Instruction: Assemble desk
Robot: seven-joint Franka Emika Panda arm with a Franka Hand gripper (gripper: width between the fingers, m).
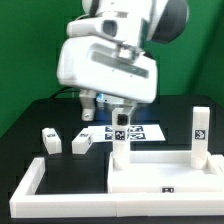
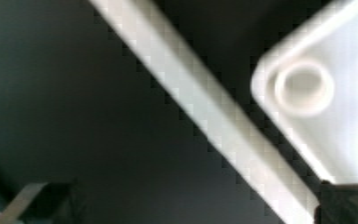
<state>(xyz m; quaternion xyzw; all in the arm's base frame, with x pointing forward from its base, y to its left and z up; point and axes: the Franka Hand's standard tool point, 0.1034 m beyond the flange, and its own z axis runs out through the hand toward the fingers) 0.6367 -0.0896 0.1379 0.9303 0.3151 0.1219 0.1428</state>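
Jaws stood wide open and empty, the gripper (image 1: pixel 105 112) hanging over the middle of the table (image 1: pixel 60 115). Nearer the exterior view, the tabletop panel (image 1: pixel 150 172) lay flat, its vacant corner socket (image 2: pixel 306 85) apparently just beside the jaws.

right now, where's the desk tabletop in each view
exterior view: the tabletop lies low on the exterior view's right, inside the white rail, with two legs upright at its far edge.
wrist view: only one rounded corner of the tabletop shows, with a round socket.
shared landmark: the white rail running beside it, probably the same one.
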